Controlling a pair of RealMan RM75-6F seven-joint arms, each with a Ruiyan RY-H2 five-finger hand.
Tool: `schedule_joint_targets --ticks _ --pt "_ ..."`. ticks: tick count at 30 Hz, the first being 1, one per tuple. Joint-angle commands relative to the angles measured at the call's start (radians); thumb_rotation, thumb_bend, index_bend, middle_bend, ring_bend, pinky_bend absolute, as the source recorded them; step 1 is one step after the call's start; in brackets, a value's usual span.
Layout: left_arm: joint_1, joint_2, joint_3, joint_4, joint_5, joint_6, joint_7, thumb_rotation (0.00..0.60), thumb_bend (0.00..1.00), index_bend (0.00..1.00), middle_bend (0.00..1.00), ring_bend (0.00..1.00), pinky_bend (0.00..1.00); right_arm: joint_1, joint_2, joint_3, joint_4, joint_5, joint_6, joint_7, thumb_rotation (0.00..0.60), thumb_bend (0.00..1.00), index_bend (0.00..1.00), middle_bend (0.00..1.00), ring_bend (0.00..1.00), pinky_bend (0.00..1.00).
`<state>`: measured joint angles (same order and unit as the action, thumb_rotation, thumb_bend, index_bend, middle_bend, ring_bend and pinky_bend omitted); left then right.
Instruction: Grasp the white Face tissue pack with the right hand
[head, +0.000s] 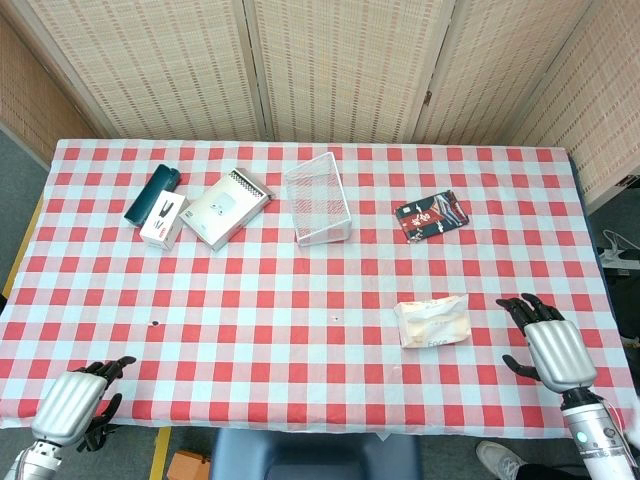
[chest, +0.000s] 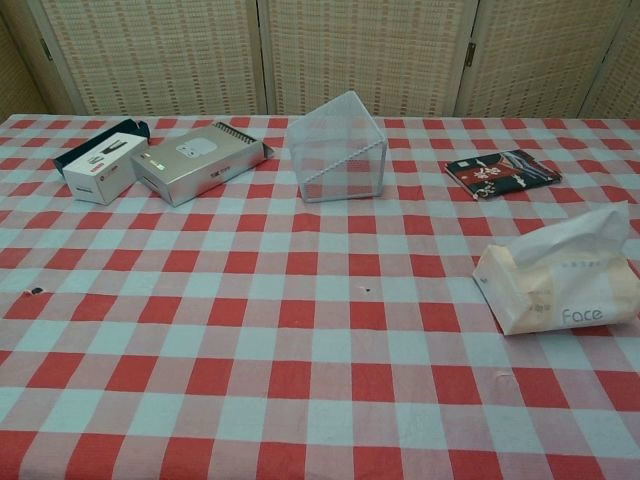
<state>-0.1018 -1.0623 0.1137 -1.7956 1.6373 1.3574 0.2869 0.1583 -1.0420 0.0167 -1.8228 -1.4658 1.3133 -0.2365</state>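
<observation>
A table (head: 300, 340) under a red-and-white checked cloth carries six things — a white Face tissue pack (head: 433, 322) at four o'clock, a dark patterned pouch (head: 431, 216) at two, a white wire basket (head: 318, 198) at twelve — and at ten o'clock a grey boxed device (head: 227, 207), a small white box (head: 164, 218) and a dark teal case (head: 151, 194).

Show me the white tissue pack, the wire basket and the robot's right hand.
White soft tissue pack (chest: 560, 290), chest view, front face.
White wire mesh basket (head: 318, 197), head view, mesh wall.
Right hand (head: 552, 345), head view, back of hand.

To the left of my silver-and-black right hand (head: 548, 347), a white tissue pack (head: 432, 322) lies on red-and-white checked cloth (head: 300, 300).
</observation>
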Motion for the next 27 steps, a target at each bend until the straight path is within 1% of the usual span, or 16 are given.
schedule_joint_targets --ticks 1,6,9,12,14,15,17,19,22,27 --pt "0.001 0.002 0.001 -0.002 0.003 0.002 0.0 0.6 0.48 0.24 0.4 0.4 0.6 -0.001 -0.002 -0.002 0.004 -0.008 0.005 0.009 0.6 0.11 0.19 0.2 0.11 0.27" --pt "0.003 0.001 0.003 -0.005 0.005 0.003 0.009 0.6 0.48 0.24 0.4 0.4 0.6 -0.001 -0.004 -0.002 0.012 -0.018 0.011 0.022 0.6 0.11 0.18 0.2 0.11 0.28" --pt "0.002 0.003 0.003 -0.006 0.008 0.003 0.004 0.6 0.48 0.24 0.4 0.4 0.6 -0.001 -0.019 0.005 0.031 -0.03 0.027 0.033 0.6 0.11 0.18 0.21 0.15 0.31" --pt "0.003 0.003 0.0 -0.004 0.0 0.005 -0.002 0.6 0.48 0.24 0.4 0.4 0.6 0.003 -0.061 0.021 0.082 -0.049 0.056 0.05 0.6 0.11 0.2 0.31 0.23 0.32" --pt "0.003 0.006 0.0 -0.006 -0.002 0.004 -0.009 0.6 0.48 0.24 0.4 0.4 0.6 0.007 -0.099 0.03 0.132 -0.057 0.069 0.049 0.6 0.11 0.24 0.42 0.33 0.35" --pt "0.003 0.007 0.0 -0.007 0.001 0.006 -0.011 0.6 0.48 0.24 0.4 0.4 0.6 0.012 -0.119 0.033 0.16 -0.058 0.067 0.046 0.6 0.11 0.25 0.46 0.37 0.37" --pt "0.003 0.007 -0.002 -0.008 0.007 0.012 -0.011 0.6 0.48 0.25 0.41 0.4 0.6 0.022 -0.147 0.037 0.198 -0.044 0.049 0.039 0.6 0.11 0.27 0.53 0.42 0.4" --pt "0.003 0.006 0.0 -0.007 0.012 0.012 -0.011 0.6 0.48 0.25 0.41 0.4 0.6 0.041 -0.172 0.043 0.231 -0.012 0.004 0.031 0.6 0.11 0.28 0.56 0.45 0.41" --pt "0.002 0.008 0.001 -0.006 0.01 0.007 -0.015 0.6 0.48 0.25 0.41 0.4 0.6 0.077 -0.206 0.056 0.273 0.032 -0.068 0.023 0.6 0.11 0.28 0.58 0.46 0.43" --pt "0.001 0.008 -0.003 -0.004 0.001 0.006 -0.025 0.6 0.47 0.25 0.41 0.4 0.6 0.128 -0.277 0.084 0.352 0.077 -0.132 0.017 0.6 0.11 0.28 0.58 0.47 0.43"
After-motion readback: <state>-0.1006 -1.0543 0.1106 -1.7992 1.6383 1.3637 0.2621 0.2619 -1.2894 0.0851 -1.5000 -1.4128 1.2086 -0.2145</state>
